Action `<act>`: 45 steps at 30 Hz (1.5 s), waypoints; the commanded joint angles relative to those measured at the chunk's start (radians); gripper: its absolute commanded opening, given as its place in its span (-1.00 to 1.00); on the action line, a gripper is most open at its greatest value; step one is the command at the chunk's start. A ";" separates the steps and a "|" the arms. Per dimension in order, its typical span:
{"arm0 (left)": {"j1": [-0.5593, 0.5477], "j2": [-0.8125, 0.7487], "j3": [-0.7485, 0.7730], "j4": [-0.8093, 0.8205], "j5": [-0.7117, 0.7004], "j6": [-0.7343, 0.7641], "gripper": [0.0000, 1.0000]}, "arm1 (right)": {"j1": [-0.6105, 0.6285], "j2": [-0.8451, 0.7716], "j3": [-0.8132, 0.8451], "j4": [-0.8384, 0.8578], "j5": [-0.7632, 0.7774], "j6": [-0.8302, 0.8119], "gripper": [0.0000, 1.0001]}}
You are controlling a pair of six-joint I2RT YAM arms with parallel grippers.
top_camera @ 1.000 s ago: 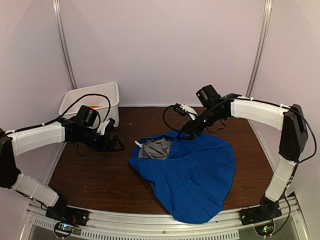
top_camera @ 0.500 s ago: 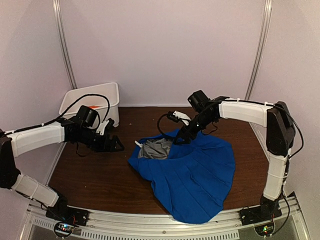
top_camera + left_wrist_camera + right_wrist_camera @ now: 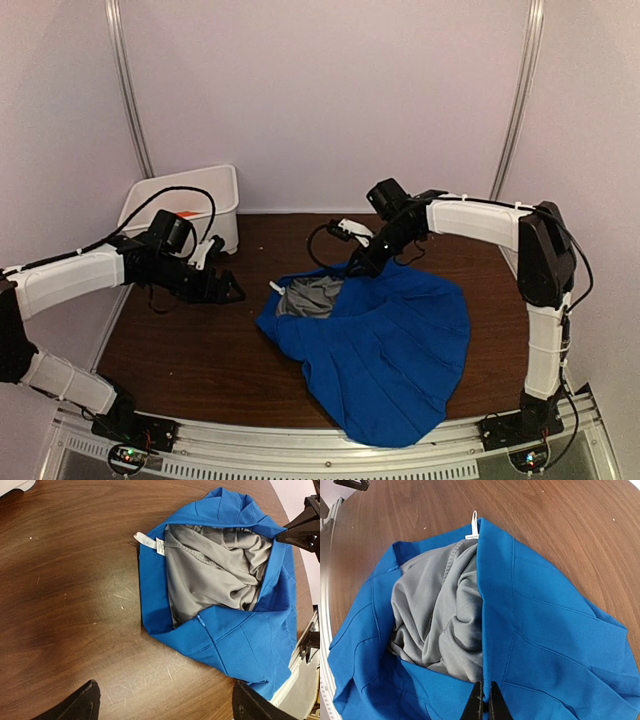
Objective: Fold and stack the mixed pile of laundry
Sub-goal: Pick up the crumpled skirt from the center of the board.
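Right arm is stretched left and angled down, with the right gripper pinched shut on the far waistband edge of the blue skirt. The skirt lies spread mid-table. Left gripper hovers low beside it, jaws wide apart and holding nothing.

Top camera looks down; both close wrist cameras share the blue garment.

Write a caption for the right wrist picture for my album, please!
Right gripper pinches the rim of the blue garment, grey cloth bunched inside, on a brown table.
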 commanded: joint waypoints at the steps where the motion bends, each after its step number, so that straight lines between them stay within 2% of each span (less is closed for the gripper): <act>1: 0.000 -0.026 -0.011 0.009 -0.042 0.007 0.89 | 0.007 -0.019 0.073 -0.013 0.010 0.029 -1.00; 8: 0.002 -0.069 -0.031 0.059 -0.107 0.044 0.95 | 0.006 -0.206 0.158 -0.110 0.053 0.041 -1.00; 14: 0.002 -0.111 -0.098 0.173 -0.090 0.056 0.95 | 0.007 -0.378 0.119 -0.136 0.066 0.068 -1.00; 21: 0.000 -0.324 -0.306 0.444 -0.006 0.144 0.95 | 0.004 -0.436 0.097 -0.115 0.086 0.119 -1.00; 25: 0.000 -0.393 -0.382 0.511 -0.009 0.215 0.95 | 0.004 -0.439 0.057 -0.145 0.105 0.108 -1.00; 31: -0.001 -0.247 -0.376 0.575 0.038 0.351 0.87 | 0.004 -0.557 -0.113 -0.134 0.062 0.110 -1.00; 39: -0.074 0.038 -0.236 0.559 0.121 0.622 0.89 | 0.016 -0.697 -0.240 -0.196 0.021 0.127 -1.00; 45: -0.101 0.228 -0.152 0.669 0.238 0.592 0.94 | 0.020 -0.758 -0.301 -0.198 0.017 0.148 -1.00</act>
